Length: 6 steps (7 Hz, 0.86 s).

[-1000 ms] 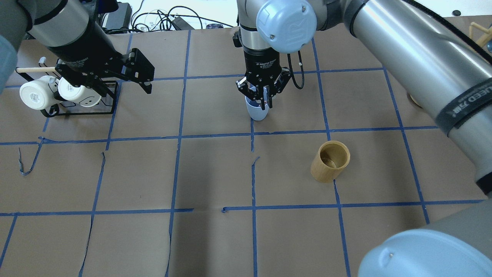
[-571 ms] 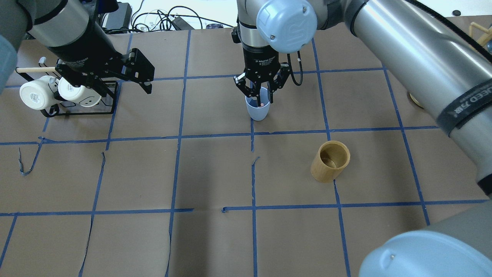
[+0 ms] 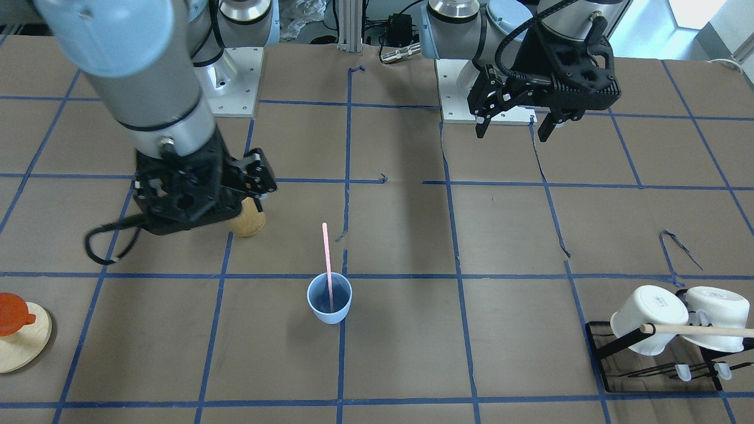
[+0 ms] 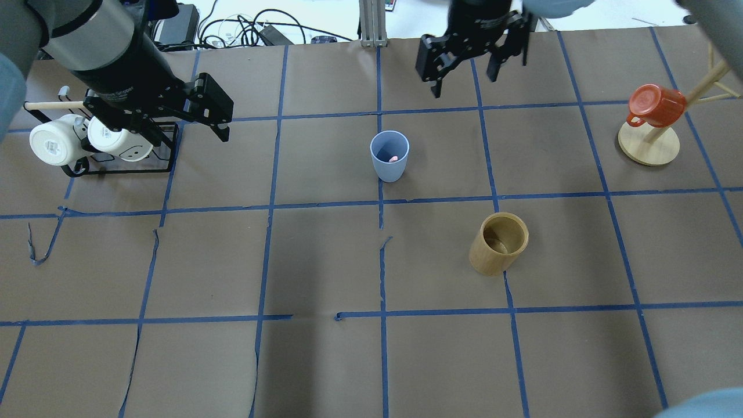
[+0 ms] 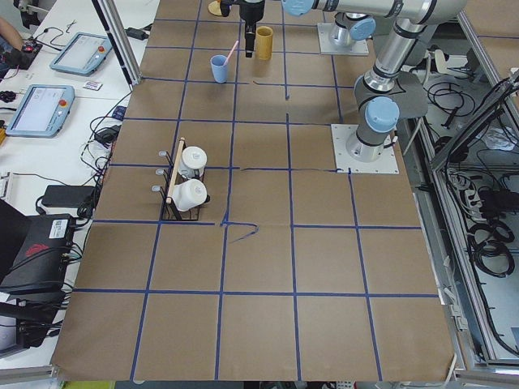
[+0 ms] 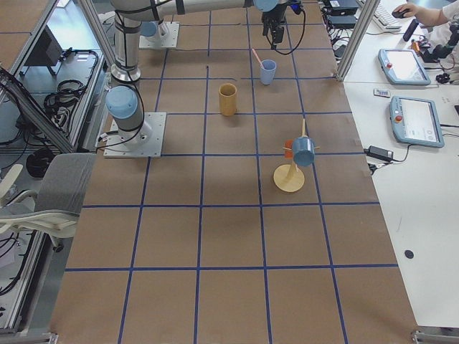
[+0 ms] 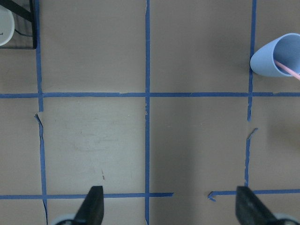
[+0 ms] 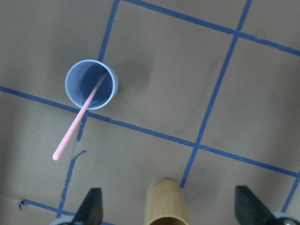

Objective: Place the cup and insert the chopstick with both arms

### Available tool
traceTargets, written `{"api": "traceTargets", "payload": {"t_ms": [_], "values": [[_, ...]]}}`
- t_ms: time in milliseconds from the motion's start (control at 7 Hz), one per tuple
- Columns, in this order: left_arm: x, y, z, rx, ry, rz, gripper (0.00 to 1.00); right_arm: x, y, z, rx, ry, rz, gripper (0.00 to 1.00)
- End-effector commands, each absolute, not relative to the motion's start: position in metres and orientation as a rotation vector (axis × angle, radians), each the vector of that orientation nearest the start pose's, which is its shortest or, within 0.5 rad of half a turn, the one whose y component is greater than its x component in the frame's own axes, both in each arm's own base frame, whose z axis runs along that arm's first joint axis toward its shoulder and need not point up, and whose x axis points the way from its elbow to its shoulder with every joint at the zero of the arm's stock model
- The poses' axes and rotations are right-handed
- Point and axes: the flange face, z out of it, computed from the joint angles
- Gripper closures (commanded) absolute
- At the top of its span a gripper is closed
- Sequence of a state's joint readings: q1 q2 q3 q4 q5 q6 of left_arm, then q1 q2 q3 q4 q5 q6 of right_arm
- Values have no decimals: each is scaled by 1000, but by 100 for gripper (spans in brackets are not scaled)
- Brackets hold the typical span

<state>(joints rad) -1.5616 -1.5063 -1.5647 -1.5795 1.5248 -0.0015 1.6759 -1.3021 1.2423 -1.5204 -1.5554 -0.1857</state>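
Observation:
The light-blue cup (image 4: pixel 389 155) stands upright on the table near the middle; it also shows in the front view (image 3: pixel 330 297) and the right wrist view (image 8: pixel 90 84). The pink chopstick (image 3: pixel 326 259) stands in it, leaning on the rim, and shows in the right wrist view (image 8: pixel 77 124). My right gripper (image 4: pixel 466 81) is open and empty, high above the table beyond the cup. My left gripper (image 4: pixel 215 110) is open and empty, hanging above the table beside the mug rack, well to the left of the cup (image 7: pixel 276 61).
A tan bamboo cylinder (image 4: pixel 499 242) stands near-right of the cup. A black rack with two white mugs and a wooden rod (image 4: pixel 87 142) is at the far left. A red mug on a wooden stand (image 4: pixel 653 107) is at the far right.
My right gripper was down over the cup around the chopstick, opened, and has risen a little to the right. The chopstick stays in the cup. The left arm has not moved.

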Motion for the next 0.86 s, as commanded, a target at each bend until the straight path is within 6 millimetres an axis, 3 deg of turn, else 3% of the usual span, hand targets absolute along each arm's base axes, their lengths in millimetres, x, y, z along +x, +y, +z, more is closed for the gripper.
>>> {"api": "traceTargets", "payload": {"t_ms": [0,143,286,429,714], "values": [[-134,-471,522,-15,3186,-100,0,138,-524,548,-400,3120,-137,0],[-134,-470,523,-15,3186,-103,0,137,-491,544,-395,3115,-198,0],[-134,-471,522,-15,3186,-101,0,138,-494,526,-429,3108,-384,0],[-133,-471,522,-17,3186,-101,0,138,-495,506,-434,3102,-406,0],[-133,-471,522,-17,3184,-98,0,138,-493,525,-425,3106,-377,0]]}}
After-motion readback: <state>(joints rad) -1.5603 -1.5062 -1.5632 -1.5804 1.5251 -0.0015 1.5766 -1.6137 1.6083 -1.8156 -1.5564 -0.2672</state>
